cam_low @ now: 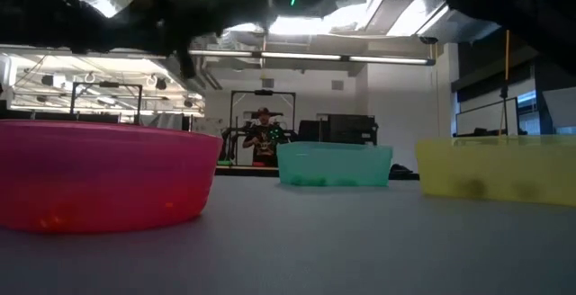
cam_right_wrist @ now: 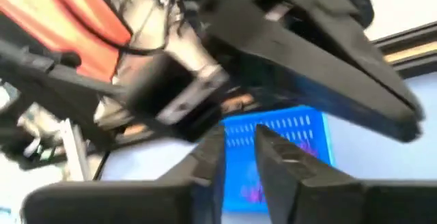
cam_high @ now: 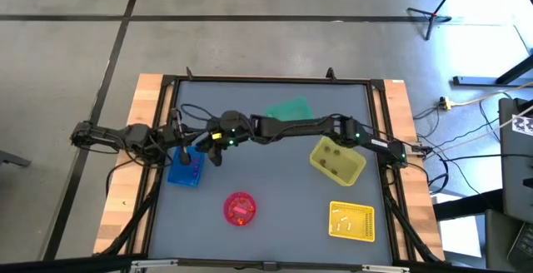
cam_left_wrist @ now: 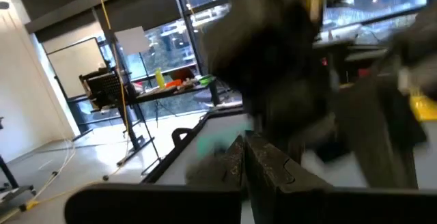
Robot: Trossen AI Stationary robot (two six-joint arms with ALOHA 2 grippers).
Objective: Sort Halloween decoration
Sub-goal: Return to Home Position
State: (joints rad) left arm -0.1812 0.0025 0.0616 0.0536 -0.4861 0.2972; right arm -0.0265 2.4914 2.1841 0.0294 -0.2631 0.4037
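By the blue bin [cam_right_wrist: 287, 125], high and wrist views show jaws: right gripper [cam_right_wrist: 239, 142] slightly parted, left gripper [cam_left_wrist: 244, 152] closed, both empty.

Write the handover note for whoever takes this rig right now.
Left gripper: fingers shut, nothing seen in them, by the blue bin.
Right gripper: fingers slightly apart, empty, arm stretched across the table to the same bin.
Purple trinkets lie in the blue bin, white trinkets in the near yellow bin, small dark pieces in the angled yellow bin.
None seen loose on the table.
Sorting looks unfinished; next: probably right arm to the angled yellow bin.
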